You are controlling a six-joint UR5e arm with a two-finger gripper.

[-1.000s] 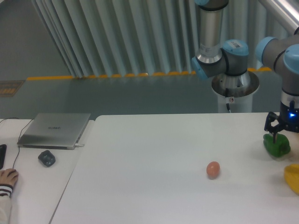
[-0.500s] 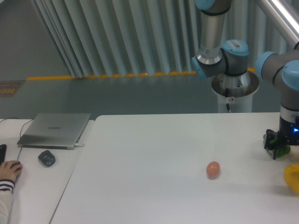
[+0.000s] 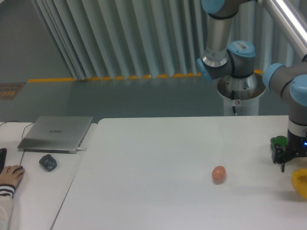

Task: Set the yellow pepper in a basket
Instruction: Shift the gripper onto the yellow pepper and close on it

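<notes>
Tool [image 3: 290, 160] low beside green pepper [image 3: 278, 142] — jaw state unclear, yellow pepper [image 3: 300, 182] at table edge

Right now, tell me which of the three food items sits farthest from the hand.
The egg, small and brownish-orange, alone mid-table. The green pepper is right at the hand, and the yellow pepper lies just below it.

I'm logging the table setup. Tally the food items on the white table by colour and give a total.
Yellow: 1, the yellow pepper, cut off by the right edge
Green: 1, the green pepper, mostly hidden behind the gripper
Brownish-orange: 1, the egg
Total: 3
</notes>
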